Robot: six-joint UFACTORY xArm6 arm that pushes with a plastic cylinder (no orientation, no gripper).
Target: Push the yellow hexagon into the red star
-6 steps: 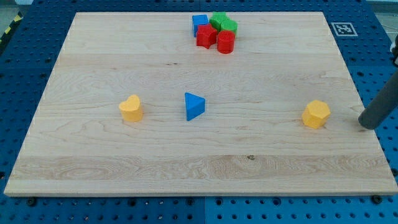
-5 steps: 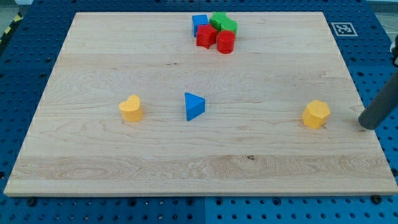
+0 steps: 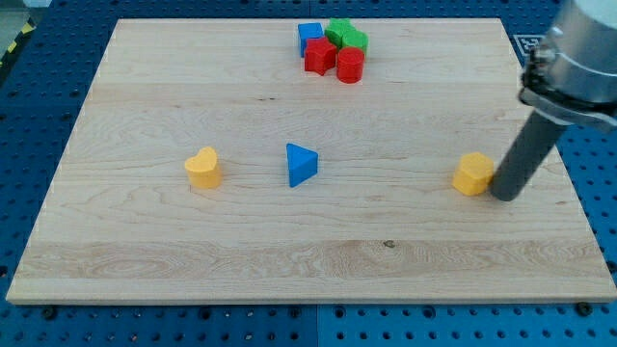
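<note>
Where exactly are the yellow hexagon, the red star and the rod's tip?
yellow hexagon [image 3: 472,173], camera view, its front face.
red star [image 3: 319,56], camera view, its top.
my tip [image 3: 503,193], camera view, the rod's very end.

Single view; high, angled down over wooden board [image 3: 289,241]; near edge at view's bottom; whole board framed

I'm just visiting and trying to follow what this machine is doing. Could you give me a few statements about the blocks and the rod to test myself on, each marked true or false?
1. My tip sits just to the view's right of the yellow hexagon. True.
2. The yellow hexagon already touches the red star. False: the star is far off, in the cluster at the view's top.
3. The blue triangle lies between the yellow heart and the yellow hexagon. True.
4. The green block sits alone at the view's bottom. False: it is in the top cluster, against the red blocks.
</note>
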